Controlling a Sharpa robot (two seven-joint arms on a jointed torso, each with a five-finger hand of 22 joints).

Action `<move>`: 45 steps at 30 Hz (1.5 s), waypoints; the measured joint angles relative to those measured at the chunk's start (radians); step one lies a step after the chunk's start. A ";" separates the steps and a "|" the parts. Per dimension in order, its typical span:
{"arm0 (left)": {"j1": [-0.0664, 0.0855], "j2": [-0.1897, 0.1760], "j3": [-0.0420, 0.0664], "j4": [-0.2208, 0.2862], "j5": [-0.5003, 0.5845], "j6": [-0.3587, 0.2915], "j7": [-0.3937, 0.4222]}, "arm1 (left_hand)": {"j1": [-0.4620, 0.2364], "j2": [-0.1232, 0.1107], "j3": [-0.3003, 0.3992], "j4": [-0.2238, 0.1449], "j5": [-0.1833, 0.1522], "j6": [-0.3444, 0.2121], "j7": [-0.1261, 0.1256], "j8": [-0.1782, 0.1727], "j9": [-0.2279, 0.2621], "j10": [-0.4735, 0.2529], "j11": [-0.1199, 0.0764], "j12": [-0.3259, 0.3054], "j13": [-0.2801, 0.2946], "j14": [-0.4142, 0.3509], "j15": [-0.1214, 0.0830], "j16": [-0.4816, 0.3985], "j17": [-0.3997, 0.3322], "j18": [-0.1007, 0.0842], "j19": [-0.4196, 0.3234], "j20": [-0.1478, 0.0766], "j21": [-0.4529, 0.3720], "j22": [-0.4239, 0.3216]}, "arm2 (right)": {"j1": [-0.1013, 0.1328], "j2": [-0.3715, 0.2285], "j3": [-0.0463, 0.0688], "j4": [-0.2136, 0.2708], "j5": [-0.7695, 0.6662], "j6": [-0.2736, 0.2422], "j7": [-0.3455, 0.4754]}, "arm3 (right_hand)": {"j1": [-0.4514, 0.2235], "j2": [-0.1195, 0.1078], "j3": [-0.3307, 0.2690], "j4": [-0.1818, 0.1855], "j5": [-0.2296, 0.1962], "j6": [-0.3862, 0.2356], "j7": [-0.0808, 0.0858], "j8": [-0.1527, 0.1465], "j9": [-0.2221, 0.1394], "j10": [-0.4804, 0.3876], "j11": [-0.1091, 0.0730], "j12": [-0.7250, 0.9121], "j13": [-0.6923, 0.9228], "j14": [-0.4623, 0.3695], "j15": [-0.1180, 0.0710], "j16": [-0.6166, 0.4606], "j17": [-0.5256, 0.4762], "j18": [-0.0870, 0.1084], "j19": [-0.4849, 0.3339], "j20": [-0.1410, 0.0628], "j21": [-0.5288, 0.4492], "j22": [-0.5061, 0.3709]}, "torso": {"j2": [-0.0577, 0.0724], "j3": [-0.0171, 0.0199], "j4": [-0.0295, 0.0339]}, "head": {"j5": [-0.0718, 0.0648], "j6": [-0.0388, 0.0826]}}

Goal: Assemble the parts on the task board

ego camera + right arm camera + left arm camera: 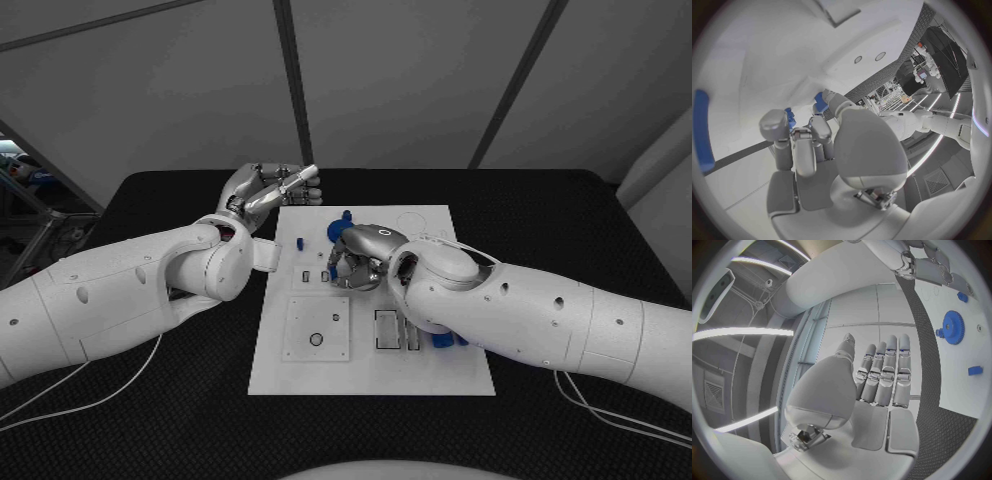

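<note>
The white task board (433,370) lies in the middle of the black table. My right hand (361,258) is low over its middle with the fingers curled in. In the right wrist view those fingertips (776,125) close around a small blue part (790,118) held above the board. My left hand (267,193) hovers off the board's far left corner, its fingers (882,372) straight and apart with nothing in them. A blue gear (342,222) (951,327) stands near the board's far edge, and a small blue piece (300,242) (975,370) lies near it.
More blue pieces (441,340) lie at the board's right side, next to dark rectangular slots (387,328). A square plate with a round hole (316,328) sits on the near left of the board. Cables (87,395) trail over the table on both sides.
</note>
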 measured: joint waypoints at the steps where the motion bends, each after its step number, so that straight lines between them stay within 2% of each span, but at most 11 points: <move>1: 0.000 0.000 0.000 0.000 0.000 0.000 0.000 | 0.000 0.000 0.000 0.000 0.000 0.000 0.000 0.000 0.000 0.000 0.000 0.000 0.000 0.000 0.000 0.000 0.000 0.000 0.000 0.000 0.000 0.000 | 0.000 0.000 0.000 0.000 0.000 0.000 0.000 | 0.000 0.000 0.000 0.000 0.000 -0.002 0.002 0.000 -0.003 -0.002 0.002 -0.002 -0.003 0.000 0.000 0.000 0.000 0.000 0.000 0.000 0.000 0.000 | 0.000 0.0000 0.0000 | 0.000 0.000; 10: 0.000 0.000 0.000 0.000 0.000 0.001 0.000 | 0.000 0.000 0.000 0.000 0.000 0.000 0.000 0.000 0.000 0.000 0.000 0.000 0.000 0.000 0.000 0.000 0.001 0.000 0.000 0.000 0.000 0.000 | -0.002 0.000 -0.002 -0.003 0.000 0.000 -0.001 | -0.017 -0.017 0.000 0.000 0.000 -0.033 0.017 -0.015 -0.010 -0.012 0.012 -0.015 -0.016 0.000 0.000 0.000 0.000 0.000 -0.002 0.002 0.000 -0.006 | 0.000 0.0003 -0.0003 | -0.001 0.000; 20: 0.000 0.000 0.000 -0.001 0.000 0.002 0.000 | 0.000 0.000 0.000 0.000 0.000 0.000 0.000 0.000 0.000 0.000 0.000 0.000 0.000 0.000 0.000 0.000 0.001 0.000 0.000 0.000 0.000 0.000 | -0.003 0.000 -0.002 -0.005 -0.001 0.000 -0.003 | -0.022 -0.022 0.000 0.000 0.000 -0.043 0.019 -0.020 -0.011 -0.016 0.016 -0.019 -0.022 0.000 0.000 0.000 0.000 0.000 -0.004 0.004 -0.004 -0.010 | 0.000 0.0003 -0.0003 | -0.003 0.000; 27: 0.000 0.000 0.000 -0.002 0.000 0.003 -0.001 | 0.000 0.000 0.000 0.000 0.000 0.000 0.000 0.000 0.000 0.000 0.000 0.000 0.000 0.000 0.000 0.000 0.001 0.000 0.000 0.000 0.000 0.000 | -0.003 0.000 -0.002 -0.006 -0.001 0.000 -0.004 | -0.031 -0.031 0.000 0.000 -0.004 -0.066 0.024 -0.035 -0.016 -0.020 0.020 -0.023 -0.027 0.000 0.007 0.000 0.000 0.000 -0.007 0.007 -0.006 -0.016 | 0.000 0.0003 -0.0003 | -0.003 -0.001; 29: 0.000 0.000 0.000 -0.002 0.000 0.003 -0.001 | 0.000 0.000 0.000 0.000 0.000 0.000 0.000 0.000 0.000 0.000 0.000 0.000 0.000 0.000 0.000 0.000 0.001 0.000 0.000 0.000 0.000 0.000 | -0.003 0.000 -0.002 -0.006 -0.001 -0.001 -0.004 | -0.036 -0.035 0.000 0.000 -0.004 -0.073 0.027 -0.035 -0.016 -0.021 0.022 -0.023 -0.028 0.000 0.007 0.000 0.001 0.000 -0.007 0.015 -0.008 -0.016 | 0.000 0.0003 -0.0003 | -0.003 -0.002; 34: 0.000 0.000 0.000 -0.002 0.000 0.003 -0.001 | 0.000 0.000 0.000 0.000 0.000 0.000 0.000 0.000 0.000 0.000 0.000 0.000 0.000 0.000 0.000 0.000 0.001 0.000 0.000 0.000 0.000 0.000 | -0.003 0.000 -0.002 -0.007 -0.001 -0.002 -0.005 | -0.044 -0.044 -0.005 0.006 -0.020 -0.093 0.029 -0.045 -0.017 -0.027 0.027 -0.027 -0.033 0.000 0.014 0.000 0.001 0.000 -0.011 0.018 -0.012 -0.023 | 0.000 0.0003 -0.0003 | -0.003 -0.002; 38: 0.000 0.000 0.000 -0.003 0.000 0.004 -0.001 | 0.000 0.000 -0.003 -0.003 0.000 0.000 0.000 0.000 0.000 0.000 0.000 0.000 0.000 0.000 0.000 0.000 0.001 0.000 0.000 0.000 0.000 0.000 | -0.004 -0.001 -0.003 -0.006 -0.001 -0.004 -0.006 | -0.055 -0.055 -0.019 0.013 -0.027 -0.117 0.034 -0.055 -0.016 -0.043 0.029 -0.041 -0.043 0.000 0.015 0.000 0.001 0.000 -0.016 0.023 -0.019 -0.033 | 0.000 0.0003 -0.0003 | -0.003 -0.002; 41: 0.000 0.000 0.000 -0.003 0.000 0.004 -0.001 | 0.000 0.000 -0.002 -0.003 0.000 0.000 0.000 0.000 0.000 0.000 0.000 0.000 0.000 0.000 0.000 0.000 0.001 0.000 0.000 0.000 0.000 0.000 | -0.004 -0.004 -0.003 -0.004 -0.001 -0.012 -0.006 | -0.060 -0.060 -0.038 0.021 -0.018 -0.136 0.039 -0.062 -0.017 -0.048 0.034 -0.041 -0.047 0.000 0.022 0.000 0.001 0.000 -0.016 0.024 -0.023 -0.038 | 0.000 0.0004 -0.0003 | -0.004 -0.002; 45: 0.000 0.000 0.000 -0.006 0.000 0.004 -0.001 | 0.000 0.000 0.000 -0.006 0.000 0.000 0.000 0.000 0.000 0.002 -0.002 0.000 0.000 0.000 0.000 -0.005 0.002 0.000 -0.004 0.004 0.004 0.000 | -0.008 -0.017 -0.003 0.013 -0.001 -0.037 -0.005 | -0.054 -0.074 -0.092 0.038 -0.018 -0.169 0.044 -0.063 -0.017 -0.056 0.042 -0.041 -0.051 0.001 0.027 0.000 0.001 0.000 -0.023 0.031 -0.030 -0.049 | 0.000 0.0010 -0.0003 | -0.004 -0.002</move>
